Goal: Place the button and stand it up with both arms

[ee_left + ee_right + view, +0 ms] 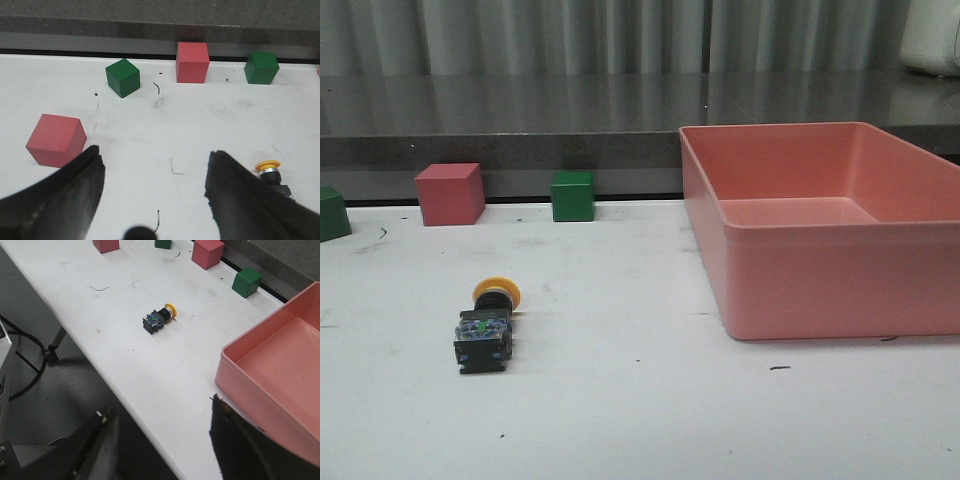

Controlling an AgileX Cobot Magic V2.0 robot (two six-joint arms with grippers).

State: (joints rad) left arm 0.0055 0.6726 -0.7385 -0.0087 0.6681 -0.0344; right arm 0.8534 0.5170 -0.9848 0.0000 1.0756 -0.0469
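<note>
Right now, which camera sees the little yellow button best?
The front view: the button lies whole, on its side, nearest the camera. The right wrist view shows it whole but tiny; the left wrist view shows it partly hidden behind a finger.

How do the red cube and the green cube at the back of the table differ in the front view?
The red cube is bigger than the green cube. The red cube stands farther left; the green cube is nearer the pink bin. They differ in colour. Both rest flat on the table, untouched.

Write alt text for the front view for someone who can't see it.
A yellow-capped button lies on its side on a white table, cap pointing away. A large pink bin sits to the right; a red cube and green cube stand behind.
</note>
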